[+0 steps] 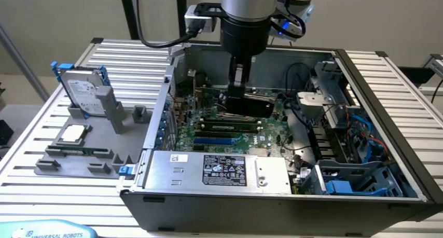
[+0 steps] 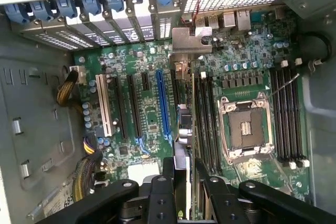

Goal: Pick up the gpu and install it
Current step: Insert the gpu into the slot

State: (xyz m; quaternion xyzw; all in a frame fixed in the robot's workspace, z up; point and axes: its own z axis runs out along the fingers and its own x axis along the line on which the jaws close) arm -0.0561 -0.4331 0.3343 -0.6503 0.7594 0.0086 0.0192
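**A:** How far along is the job?

**B:** The pick-up is done. The gripper [image 1: 239, 95] is clamped on the card [image 1: 252, 107], one finger on each flat face, and holds it on edge inside the open computer case [image 1: 374, 93]. It hangs over the far half of the main board [image 1: 207, 137].

**A:** Is it seated?

**B:** I'd say not. In the exterior view the card's lower edge looks to be above the board, though I can't tell the gap for certain. In the wrist view the card [image 2: 181, 121] runs lengthwise just beside the long blue slot [image 2: 164, 103], between it and the memory slots [image 2: 207, 114]. Its metal end plate is near the row of slot covers [image 2: 105, 24] on the case's back wall. Lining up and pressing home are what's left.

**A:** How much room is there to move?

**B:** Not much. The back wall is close to the end plate. The processor socket [image 2: 247, 127] lies past the memory slots. In the exterior view loose cables [image 1: 304, 77] hang towards that view's right, and the power supply [image 1: 215, 170] closes off the near side. Straight up is open.

**A:** And outside the case?

**B:** The hard drive [image 1: 86, 95] stands in its grey rack [image 1: 76, 165], well apart on the exterior view's left.
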